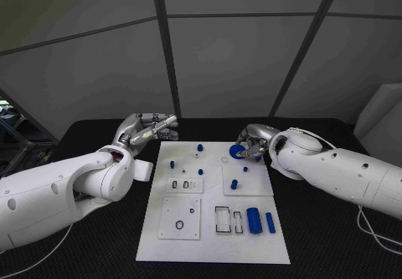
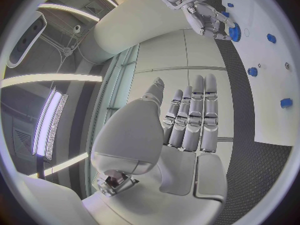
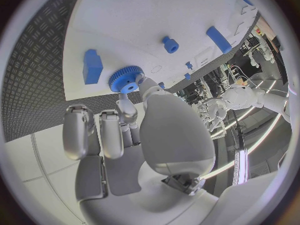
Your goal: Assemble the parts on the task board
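Your right hand (image 1: pixel 254 142) pinches a blue gear (image 3: pixel 125 79) at the task board's (image 1: pixel 214 244) far edge; your left hand (image 1: pixel 149 131) hovers beside it, fingers straight, holding nothing

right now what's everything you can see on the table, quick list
task board: one, white, middle of the black table
gear: one, blue, at the board's far right, touched by the right hand's fingers
large cylinder: one, blue, lying near the board's near right
slim cylinder: one, blue, lying right beside it
small parts: several, blue, standing across the board's far half
table: one, black
left hand: one, silver, empty, raised left of the board's far end
right hand: one, silver, over the gear
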`<state>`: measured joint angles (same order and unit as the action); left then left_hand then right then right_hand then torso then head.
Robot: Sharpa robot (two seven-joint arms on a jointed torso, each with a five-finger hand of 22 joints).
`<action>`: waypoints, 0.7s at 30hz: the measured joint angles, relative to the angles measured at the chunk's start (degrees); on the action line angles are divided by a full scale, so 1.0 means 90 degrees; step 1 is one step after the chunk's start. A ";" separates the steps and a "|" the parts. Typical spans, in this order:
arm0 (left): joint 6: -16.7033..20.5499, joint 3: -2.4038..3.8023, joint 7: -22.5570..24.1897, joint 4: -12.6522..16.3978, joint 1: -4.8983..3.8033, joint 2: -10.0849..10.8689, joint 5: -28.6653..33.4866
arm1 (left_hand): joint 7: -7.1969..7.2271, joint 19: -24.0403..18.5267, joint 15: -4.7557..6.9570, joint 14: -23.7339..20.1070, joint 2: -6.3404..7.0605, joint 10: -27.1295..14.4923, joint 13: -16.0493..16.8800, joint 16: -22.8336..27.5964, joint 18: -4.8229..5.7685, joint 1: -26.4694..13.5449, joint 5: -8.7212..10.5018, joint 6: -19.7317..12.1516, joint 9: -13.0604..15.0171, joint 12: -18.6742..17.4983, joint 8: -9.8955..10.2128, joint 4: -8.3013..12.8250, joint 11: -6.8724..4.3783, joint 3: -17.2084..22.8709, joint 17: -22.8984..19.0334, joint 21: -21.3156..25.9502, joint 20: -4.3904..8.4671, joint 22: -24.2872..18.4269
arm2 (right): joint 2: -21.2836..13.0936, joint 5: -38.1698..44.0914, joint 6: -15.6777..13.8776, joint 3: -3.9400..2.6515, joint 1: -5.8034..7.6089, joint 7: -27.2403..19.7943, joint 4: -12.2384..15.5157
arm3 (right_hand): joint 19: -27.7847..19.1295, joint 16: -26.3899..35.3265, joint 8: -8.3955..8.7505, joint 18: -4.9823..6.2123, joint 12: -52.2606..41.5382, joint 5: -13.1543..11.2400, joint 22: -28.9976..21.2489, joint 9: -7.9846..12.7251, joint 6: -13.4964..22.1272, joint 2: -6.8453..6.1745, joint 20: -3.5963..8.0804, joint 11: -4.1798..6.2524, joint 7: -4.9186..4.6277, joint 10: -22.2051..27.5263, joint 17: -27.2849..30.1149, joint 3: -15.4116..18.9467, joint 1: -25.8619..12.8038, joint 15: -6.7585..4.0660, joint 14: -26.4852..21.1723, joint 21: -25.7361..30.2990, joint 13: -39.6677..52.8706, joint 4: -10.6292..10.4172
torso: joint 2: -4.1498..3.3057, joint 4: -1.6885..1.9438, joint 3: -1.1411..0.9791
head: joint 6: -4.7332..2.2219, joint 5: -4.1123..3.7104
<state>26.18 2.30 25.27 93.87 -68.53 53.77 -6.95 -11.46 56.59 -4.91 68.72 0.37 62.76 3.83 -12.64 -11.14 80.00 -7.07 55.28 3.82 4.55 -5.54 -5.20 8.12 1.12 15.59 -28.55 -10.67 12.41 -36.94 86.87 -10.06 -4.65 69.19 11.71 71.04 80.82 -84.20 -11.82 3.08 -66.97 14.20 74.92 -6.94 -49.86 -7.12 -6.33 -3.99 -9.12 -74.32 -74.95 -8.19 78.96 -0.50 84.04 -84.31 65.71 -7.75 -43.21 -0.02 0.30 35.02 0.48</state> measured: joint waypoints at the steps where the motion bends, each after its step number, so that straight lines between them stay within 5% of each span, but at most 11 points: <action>1: -0.0001 0.0000 0.0000 -0.0001 0.0000 0.0000 0.0000 | 0.0000 0.0000 0.0000 0.0000 0.0000 0.0000 0.0000 0.0000 0.0000 0.0000 0.0000 0.0000 0.0000 0.0000 0.0000 0.0000 0.0000 0.0000 0.0000 0.0000 0.0000 0.0000 | 0.0001 0.0016 0.0005 0.0000 -0.0003 0.0000 -0.0001 | 0.0013 0.0000 -0.0041 0.0000 -0.0024 0.0066 0.0000 -0.0011 -0.0037 0.0024 0.0013 0.0004 0.0028 -0.0004 0.0000 -0.0027 0.0024 0.0000 0.0000 0.0000 0.0022 0.0023 | 0.0000 -0.0001 0.0000 | 0.0016 0.0002; 10: -0.0007 0.0000 0.0000 -0.0001 0.0000 0.0007 0.0000 | 0.0000 0.0000 0.0000 0.0000 0.0000 0.0000 0.0000 0.0001 0.0000 0.0000 0.0000 0.0000 0.0000 0.0000 0.0000 0.0000 0.0000 0.0000 0.0000 0.0000 0.0000 0.0000 | 0.0000 0.0129 0.0034 -0.0013 -0.0009 0.0011 -0.0015 | 0.0055 -0.0026 -0.0190 0.0000 -0.0121 0.0247 0.0000 -0.0048 -0.0284 0.0095 0.0055 0.0080 0.0076 -0.0080 0.0001 -0.0227 0.0095 0.0000 0.0000 -0.0044 0.0160 0.0123 | 0.0005 -0.0004 -0.0003 | 0.0117 -0.0005; 21: -0.0018 0.0000 -0.0003 -0.0001 -0.0001 0.0007 0.0000 | 0.0000 0.0000 0.0000 0.0000 0.0000 0.0000 0.0000 0.0048 0.0000 0.0000 0.0000 0.0000 0.0000 0.0001 0.0000 -0.0001 0.0000 -0.0036 0.0020 0.0000 0.0000 0.0000 | 0.0015 0.0323 0.0019 -0.0023 -0.0009 0.0015 0.0008 | 0.0125 -0.0051 -0.0219 0.0001 -0.0244 0.0243 -0.0001 -0.0049 -0.0376 0.0166 0.0079 0.0104 0.0077 -0.0150 0.0001 -0.0492 0.0168 0.0000 0.0000 -0.0080 0.0278 0.0240 | 0.0004 -0.0004 -0.0005 | 0.0121 0.0039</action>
<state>26.02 2.30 25.25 93.86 -68.54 53.83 -6.95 -11.46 56.59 -4.91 68.72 0.37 62.76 3.84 -12.21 -11.14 80.00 -7.07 55.28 3.82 4.55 -5.54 -5.21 8.12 0.79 15.77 -28.55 -10.66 12.41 -36.81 89.78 -9.88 -4.85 69.11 11.84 71.11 81.94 -84.66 -13.79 3.09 -69.17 16.39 74.91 -7.38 -53.25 -5.63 -5.62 -3.06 -8.43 -75.67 -74.93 -12.62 80.47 -0.50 84.03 -85.03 68.21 -5.59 -43.18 -0.05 0.25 36.11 0.83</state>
